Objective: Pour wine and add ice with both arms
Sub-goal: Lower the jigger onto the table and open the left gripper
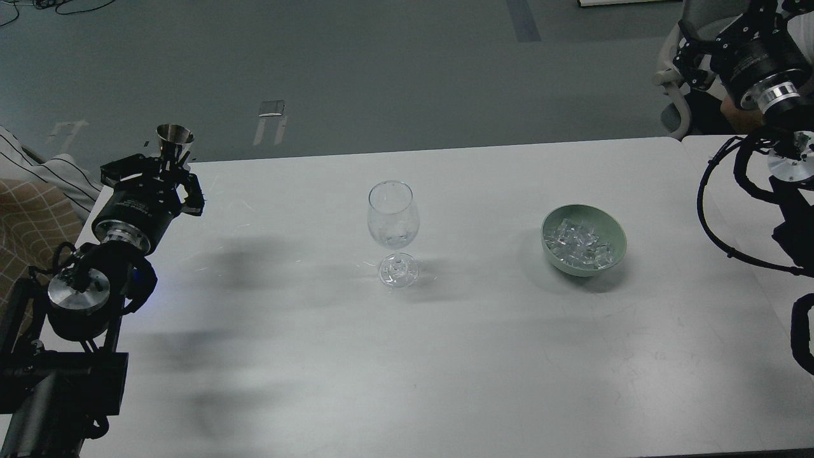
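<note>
A clear stemmed glass [392,222] stands upright mid-table, with a shallow pool of clear wine [395,239] in its bowl. A green bowl [613,224] to its right holds a heap of ice cubes [580,242]. My left gripper [172,160] is at the table's far left corner, well left of the glass, shut on a small metal cup [174,135] held upright. My right gripper [694,46] hangs high at the top right, beyond the table and far from the bowl. Its fingers are too dark to tell apart.
The white table [407,356] spreads wide in front of the glass and bowl. A second table [718,159] adjoins on the right. A white chair [671,83] stands behind the right corner. Checked and striped cloth [32,197] lies at the left edge.
</note>
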Motion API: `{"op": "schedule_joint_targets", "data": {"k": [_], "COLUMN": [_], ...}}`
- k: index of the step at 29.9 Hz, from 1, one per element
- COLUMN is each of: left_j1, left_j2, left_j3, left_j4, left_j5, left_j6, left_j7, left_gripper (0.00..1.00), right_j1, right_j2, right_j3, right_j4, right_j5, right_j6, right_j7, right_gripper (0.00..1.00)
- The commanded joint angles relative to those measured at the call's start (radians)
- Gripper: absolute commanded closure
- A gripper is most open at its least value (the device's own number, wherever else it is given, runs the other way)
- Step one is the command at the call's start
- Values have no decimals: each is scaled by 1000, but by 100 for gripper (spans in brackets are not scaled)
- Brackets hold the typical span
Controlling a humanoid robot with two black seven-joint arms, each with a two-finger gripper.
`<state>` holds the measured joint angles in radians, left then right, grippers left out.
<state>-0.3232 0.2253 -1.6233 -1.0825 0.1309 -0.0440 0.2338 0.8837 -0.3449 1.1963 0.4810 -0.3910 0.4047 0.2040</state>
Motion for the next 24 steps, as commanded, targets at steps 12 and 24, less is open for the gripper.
{"op": "schedule_joint_targets", "data": {"k": [12,24], "left_j1": [-138,-160], "left_j2": [-3,-15], "left_j3": [49,59], "left_j4": [444,460], "left_j5": [-4,-14], "left_j6": [-123,-146], "left_j7": [-47,-79], "left_gripper": [84,78], "right_j1": [-20,-20], "right_j2": [-19,-10], "right_j3": [2,0], "right_j4": [8,8], "right_j5": [0,0], "right_j6": [0,-1], "right_j7": [0,0], "right_gripper": [0,0]}}
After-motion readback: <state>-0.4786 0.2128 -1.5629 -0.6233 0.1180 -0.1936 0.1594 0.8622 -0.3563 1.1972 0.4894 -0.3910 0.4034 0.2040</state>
